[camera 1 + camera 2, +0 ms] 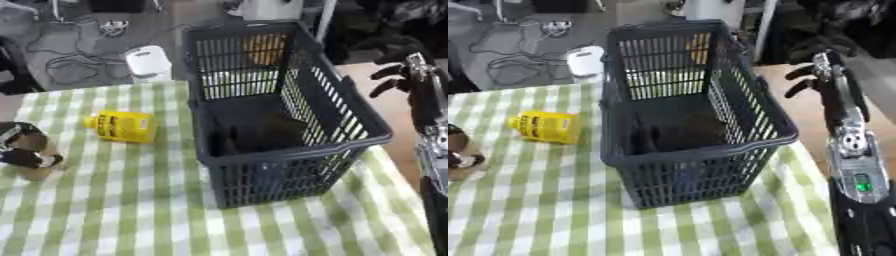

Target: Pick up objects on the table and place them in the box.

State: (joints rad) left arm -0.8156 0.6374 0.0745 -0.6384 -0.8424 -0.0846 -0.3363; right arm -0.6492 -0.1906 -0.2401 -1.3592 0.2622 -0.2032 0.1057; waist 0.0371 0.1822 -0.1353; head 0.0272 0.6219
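A dark slatted basket [284,145] is seen standing on the counter [114,210], which is covered with a green-and-white checked cloth. It is set right of centre, its far end reaching past the counter's far edge. Something dark and low can be made out on the basket floor, but what it is cannot be told.

A yellow bottle [122,126] is laid on its side on the counter, left of the basket and apart from it, cap end to the left.

The left robot hand [26,150] is found at the left edge of the view, low over the counter, left of the bottle and not touching it. Its fingers are open; something tan is held in them.

The right robot hand [811,80] is raised beyond the basket's right wall, off the counter's right edge, with its dark fingers spread and relaxed and nothing held. Its forearm runs down the right side of the view.
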